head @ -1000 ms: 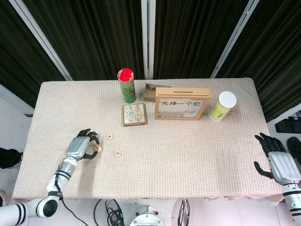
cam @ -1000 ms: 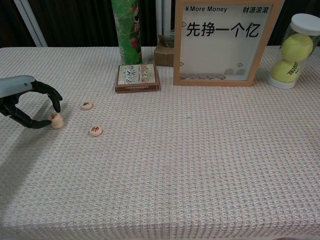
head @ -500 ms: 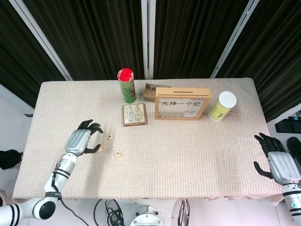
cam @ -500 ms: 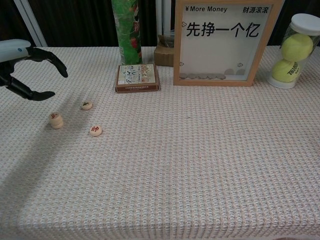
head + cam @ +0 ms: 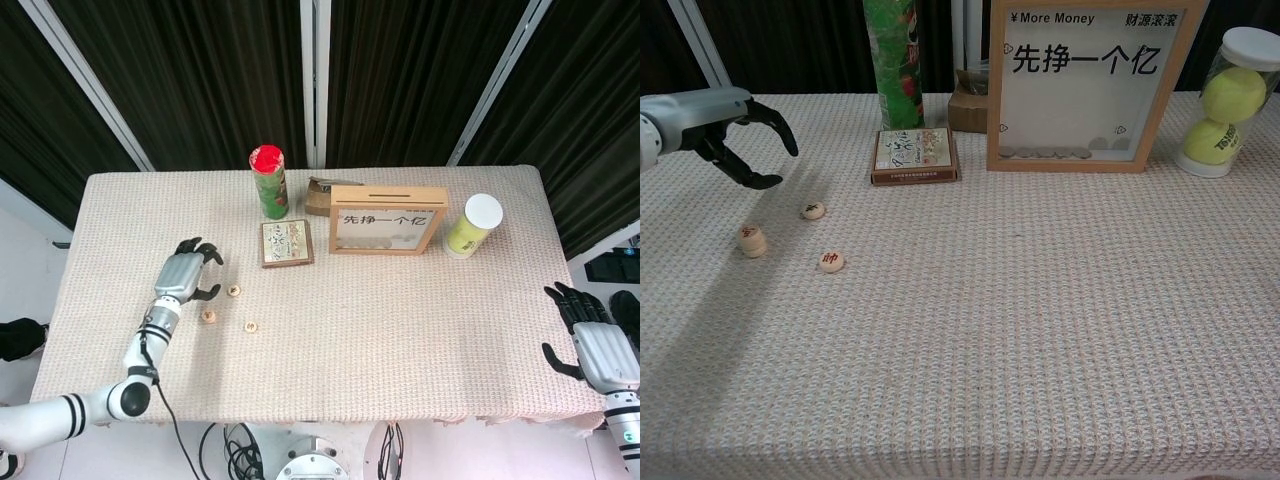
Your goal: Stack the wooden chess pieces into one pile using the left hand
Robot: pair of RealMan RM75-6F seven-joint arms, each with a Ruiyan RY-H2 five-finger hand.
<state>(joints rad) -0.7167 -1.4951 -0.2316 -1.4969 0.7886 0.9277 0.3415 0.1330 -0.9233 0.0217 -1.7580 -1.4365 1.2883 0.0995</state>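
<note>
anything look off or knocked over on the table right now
Nothing stands out. The small stack of chess pieces sits upright, two single pieces lie flat nearby, and the left hand hovers above them, holding nothing.

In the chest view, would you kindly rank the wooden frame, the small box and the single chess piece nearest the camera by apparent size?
1. Frame
2. Box
3. Chess piece

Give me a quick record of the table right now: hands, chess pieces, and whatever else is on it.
left hand: open, raised above the table, holding nothing
right hand: open, at the table's right edge
stack: chess pieces piled, near the left hand
loose pieces: one, another, both lying singly
backdrop: green can, small box, framed sign, tennis ball tube
</note>
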